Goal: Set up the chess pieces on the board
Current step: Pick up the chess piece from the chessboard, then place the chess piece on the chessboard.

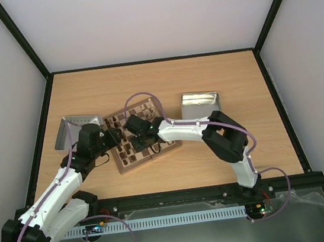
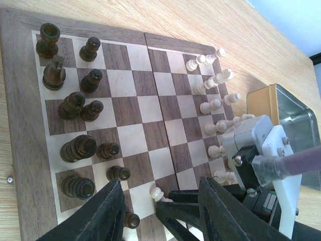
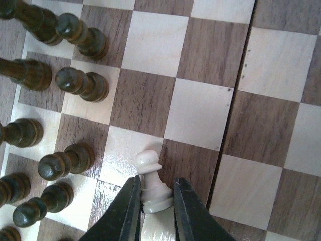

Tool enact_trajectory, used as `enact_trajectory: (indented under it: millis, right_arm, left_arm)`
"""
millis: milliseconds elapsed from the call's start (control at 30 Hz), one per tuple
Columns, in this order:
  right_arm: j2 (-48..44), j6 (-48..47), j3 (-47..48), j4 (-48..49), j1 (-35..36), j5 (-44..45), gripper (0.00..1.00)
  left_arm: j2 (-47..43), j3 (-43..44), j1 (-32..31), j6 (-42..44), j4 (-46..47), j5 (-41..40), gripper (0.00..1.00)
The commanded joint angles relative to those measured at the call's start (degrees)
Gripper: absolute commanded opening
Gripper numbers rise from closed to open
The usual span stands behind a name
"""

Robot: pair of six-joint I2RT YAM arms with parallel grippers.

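Note:
The board [image 1: 133, 165] lies in the middle of the table, with both grippers over its left part. Dark brown chess pieces [image 2: 75, 105] stand in two files along one side, and cream ones [image 2: 215, 105] line the opposite side. My right gripper [image 3: 155, 181] is shut on the base of a cream pawn [image 3: 153, 183], which sits at the seam of a cream and a dark square. My left gripper [image 2: 161, 183] hangs open above that same spot, holding nothing. The right gripper's fingers [image 2: 183, 206] and the pawn [image 2: 158, 193] show beneath it.
A shiny metal tin [image 1: 200, 104] sits just right of the board and another [image 1: 79, 127] just left of it, beside the left arm. The right arm's cable loops over the board's far side. Dark pawns [image 3: 80, 83] stand close to the left of the held pawn.

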Motion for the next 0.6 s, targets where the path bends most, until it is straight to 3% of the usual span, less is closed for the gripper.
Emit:
enact_trajectory:
  millis: [0,200,567]
  right_arm:
    - [1.0,-0.4,0.4,1.3,0.2,2.6,0.11]
    - [-3.9,0.2,-5.4,7.7,0.3,3.5,0.07]
    - [-23.7,-3.4,-26.0,35.4,0.2,0.7,0.06]
  left_arm:
    - [-0.8,1.2,0.4,-0.3,-0.7,1.4,0.43]
    - [-0.5,0.5,0.5,-2.0,1.2,6.8,0.48]
    - [5.6,1.3,3.1,-9.5,10.0,31.8,0.6]
